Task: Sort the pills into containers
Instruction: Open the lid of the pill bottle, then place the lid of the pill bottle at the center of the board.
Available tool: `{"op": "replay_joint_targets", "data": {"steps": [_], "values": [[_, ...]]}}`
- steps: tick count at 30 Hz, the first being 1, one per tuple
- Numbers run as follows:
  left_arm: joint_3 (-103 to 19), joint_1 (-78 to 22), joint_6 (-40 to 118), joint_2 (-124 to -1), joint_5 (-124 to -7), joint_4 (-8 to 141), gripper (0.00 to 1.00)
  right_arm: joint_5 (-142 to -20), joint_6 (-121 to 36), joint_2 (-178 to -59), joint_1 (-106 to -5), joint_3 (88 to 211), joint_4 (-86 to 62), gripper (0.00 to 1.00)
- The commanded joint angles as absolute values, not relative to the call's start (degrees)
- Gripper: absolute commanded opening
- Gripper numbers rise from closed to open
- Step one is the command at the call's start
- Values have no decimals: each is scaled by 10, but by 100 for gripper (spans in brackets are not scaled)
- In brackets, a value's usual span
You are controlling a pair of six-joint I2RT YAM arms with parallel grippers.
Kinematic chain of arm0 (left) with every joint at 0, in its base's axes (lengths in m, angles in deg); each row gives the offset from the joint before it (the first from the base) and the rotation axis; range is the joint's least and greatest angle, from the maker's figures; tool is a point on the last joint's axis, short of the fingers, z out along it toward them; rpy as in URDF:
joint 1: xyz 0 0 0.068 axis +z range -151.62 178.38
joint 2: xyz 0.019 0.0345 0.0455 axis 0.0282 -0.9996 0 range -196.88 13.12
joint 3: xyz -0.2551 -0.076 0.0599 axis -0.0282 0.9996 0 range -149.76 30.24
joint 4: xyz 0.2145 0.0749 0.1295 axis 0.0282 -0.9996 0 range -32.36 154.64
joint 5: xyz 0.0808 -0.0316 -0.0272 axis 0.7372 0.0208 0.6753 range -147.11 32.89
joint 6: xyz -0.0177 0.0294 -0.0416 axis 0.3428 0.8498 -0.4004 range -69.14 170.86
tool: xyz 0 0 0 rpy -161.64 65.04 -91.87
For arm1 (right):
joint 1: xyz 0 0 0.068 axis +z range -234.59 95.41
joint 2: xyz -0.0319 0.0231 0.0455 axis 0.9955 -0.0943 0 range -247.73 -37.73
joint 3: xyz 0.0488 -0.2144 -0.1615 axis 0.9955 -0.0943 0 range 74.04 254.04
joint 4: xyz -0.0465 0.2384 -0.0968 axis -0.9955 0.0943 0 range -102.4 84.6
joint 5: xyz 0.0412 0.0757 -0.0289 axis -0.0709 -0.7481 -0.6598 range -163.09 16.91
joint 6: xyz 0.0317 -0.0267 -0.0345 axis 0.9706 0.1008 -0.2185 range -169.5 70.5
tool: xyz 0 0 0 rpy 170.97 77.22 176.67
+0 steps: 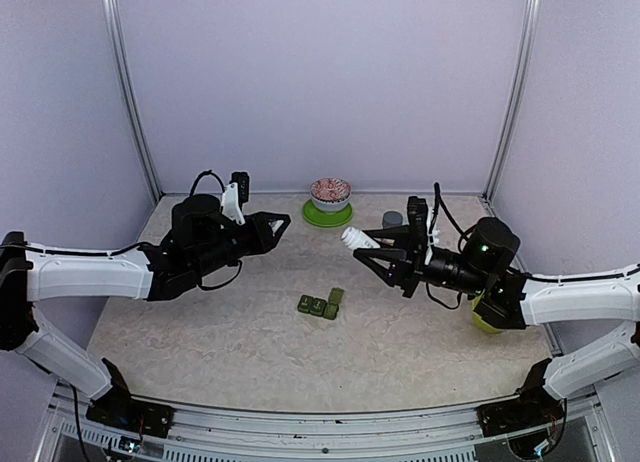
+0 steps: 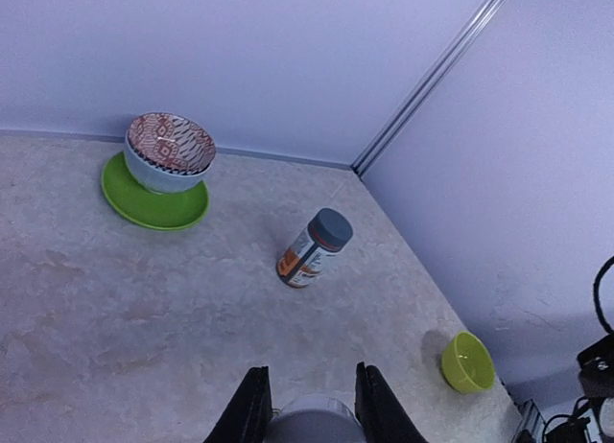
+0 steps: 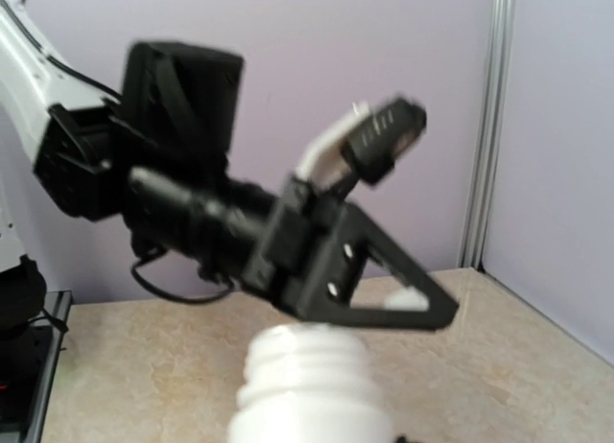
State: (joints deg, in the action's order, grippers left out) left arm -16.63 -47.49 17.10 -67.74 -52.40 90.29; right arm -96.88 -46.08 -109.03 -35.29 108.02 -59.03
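The table (image 1: 250,342) top is matt beige with faint stone-like marbling; the walls (image 1: 320,82) are smooth matt lilac panels met by brushed metal posts (image 1: 512,92) at the far corners. The containers (image 1: 321,304) look like dark green plastic with a dull sheen. The patterned bowl (image 2: 171,151) is glossy glazed ceramic on a shiny green plate (image 2: 153,205), and the lime bowl (image 2: 468,361) shines too. The standing bottle (image 2: 309,256) has a printed paper label and a matt grey lid (image 2: 332,228). The left gripper (image 1: 280,223) and right gripper (image 1: 368,244) are matt black plastic; the pale cap (image 2: 309,419) and the white bottle (image 3: 312,385) are smooth plastic, the latter's neck ridged.
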Motion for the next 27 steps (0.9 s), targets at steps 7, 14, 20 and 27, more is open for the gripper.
{"op": "replay_joint_targets", "data": {"steps": [7,14,20,27], "values": [[-116,-468,226,-742,-433,917,26,-977,-474,-1022,-358,1038,-607,23],[-90,-469,246,-806,-394,959,26,-971,-473,-1001,-358,1031,-593,24],[-99,-472,263,-873,-357,972,27,-970,-470,-999,-357,1028,-593,25],[-121,-476,270,-924,-347,972,27,-966,-472,-1001,-358,1027,-588,25]]}}
